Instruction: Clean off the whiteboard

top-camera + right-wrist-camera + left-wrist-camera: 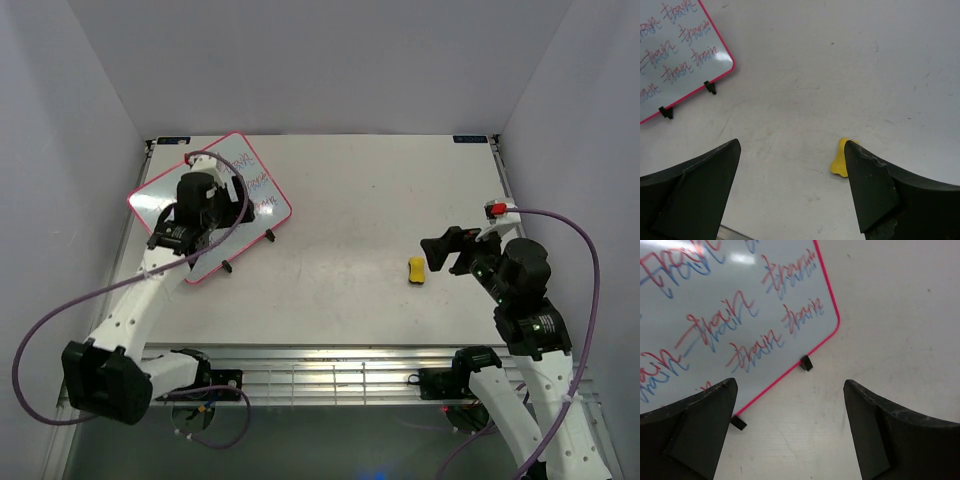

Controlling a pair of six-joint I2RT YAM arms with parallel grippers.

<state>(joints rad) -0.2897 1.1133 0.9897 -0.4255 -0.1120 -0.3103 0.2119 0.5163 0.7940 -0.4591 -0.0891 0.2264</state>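
Three pale walls (300, 60) enclose a white table (380, 200) bearing the whiteboard (262, 195).

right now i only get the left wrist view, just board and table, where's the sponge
Observer: The yellow sponge lies on the right side of the table, well away from the whiteboard.
Operator: anything holding it
Observer: No. The right gripper is open close beside it.
Operator: how's the board lying overall
Observer: Askew, in the far left corner of the table.
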